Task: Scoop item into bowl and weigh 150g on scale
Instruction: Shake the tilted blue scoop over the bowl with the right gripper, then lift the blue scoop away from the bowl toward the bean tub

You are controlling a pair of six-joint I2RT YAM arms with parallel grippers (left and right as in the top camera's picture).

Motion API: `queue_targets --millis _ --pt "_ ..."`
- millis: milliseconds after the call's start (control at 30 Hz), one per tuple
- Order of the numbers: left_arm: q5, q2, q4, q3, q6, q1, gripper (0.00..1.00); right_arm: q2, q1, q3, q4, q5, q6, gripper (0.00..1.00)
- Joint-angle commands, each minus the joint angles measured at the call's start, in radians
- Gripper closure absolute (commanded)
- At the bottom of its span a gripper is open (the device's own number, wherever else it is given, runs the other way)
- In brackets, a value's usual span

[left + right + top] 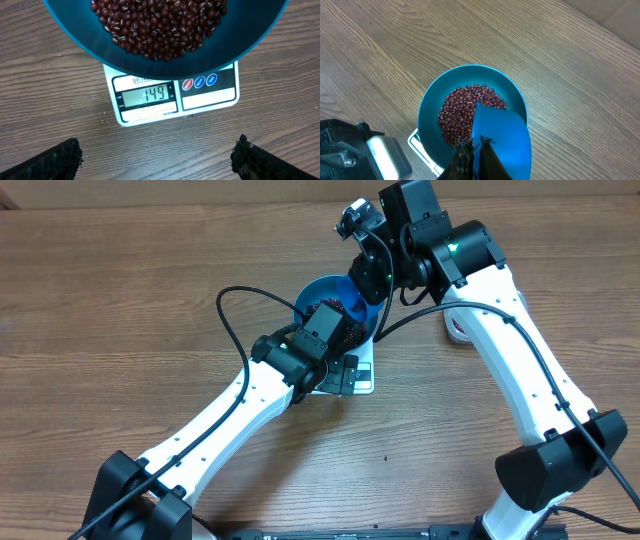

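Observation:
The blue bowl (310,290) stands on the white scale (362,380) and holds a heap of red-brown beans (340,315). In the left wrist view the bowl (75,30) with its beans (155,25) overhangs the scale (210,97), whose display reads 149. My left gripper (160,150) hovers open in front of the scale with nothing between its fingers (60,160). From the right wrist I look down on the bowl (430,110), the beans (462,112) and a scale corner (417,142). My right gripper (477,142) is shut on a small blue scoop (502,140), held above the bowl's right side.
The left arm's wrist (320,330) covers part of the bowl from above and shows in the right wrist view (370,155). A black cable (228,310) loops to the left of the bowl. A white round thing (458,330) lies behind the right arm.

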Motion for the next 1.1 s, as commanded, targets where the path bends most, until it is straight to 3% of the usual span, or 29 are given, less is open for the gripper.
queue_targets --millis 0,733,1067 --pt "0.008 0.009 -0.001 0.011 0.019 -0.001 0.00 -0.030 -0.008 0.010 0.005 0.006 0.013 0.94" --pt "0.008 0.009 -0.001 0.011 0.019 -0.001 0.01 -0.030 -0.031 0.012 0.135 -0.025 0.335 0.96" --pt "0.008 0.009 -0.001 0.011 0.019 -0.001 0.00 -0.031 -0.170 0.017 0.139 -0.436 0.360 0.96"
